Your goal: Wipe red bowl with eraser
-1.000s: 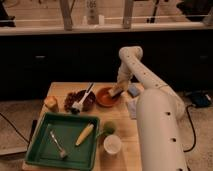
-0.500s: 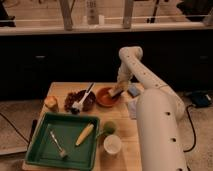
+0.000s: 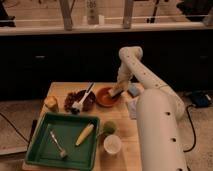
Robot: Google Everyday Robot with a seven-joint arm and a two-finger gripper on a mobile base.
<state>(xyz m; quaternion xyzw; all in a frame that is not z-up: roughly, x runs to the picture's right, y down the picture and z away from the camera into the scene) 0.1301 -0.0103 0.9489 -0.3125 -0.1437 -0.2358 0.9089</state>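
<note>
**Gripper at right rim of red bowl, eraser at its tip**

Red bowl [image 3: 104, 97]: small, shallow, round, bright orange-red. Sits on wooden table [image 3: 62, 90] near back edge, roughly mid-width.

Eraser [image 3: 117, 90]: small tan-beige block with paler face, much smaller than bowl. Sits over bowl's right rim, right at end of gripper [image 3: 120, 86]. Touching bowl or just above it: cannot tell.

Gripper at end of white arm [image 3: 134, 62], which bends in from front right. Spread or clamped on eraser: cannot tell.

Containers:
- Maroon-brown bowl [image 3: 75, 102], just left of red bowl and darker. Holds dark contents and white-handled utensil [image 3: 85, 96], handle leaning up to the right over rim.
- Green tray [image 3: 37, 131], front left of table. Holds long yellow item [image 3: 84, 134] lying diagonal in right half; corn or banana, cannot tell. Also holds metal fork [image 3: 58, 144] in left half.
- White cup [image 3: 112, 144], upright at front, just beside tray's right edge. Contents not visible.

Loose on table:
- Green round object [image 3: 109, 127], just behind cup, near tray's right rim.
- Orange-yellow chunk [image 3: 51, 103], left of maroon-brown bowl.
- Blue block [image 3: 134, 90], right of red bowl, just beside gripper.
</note>
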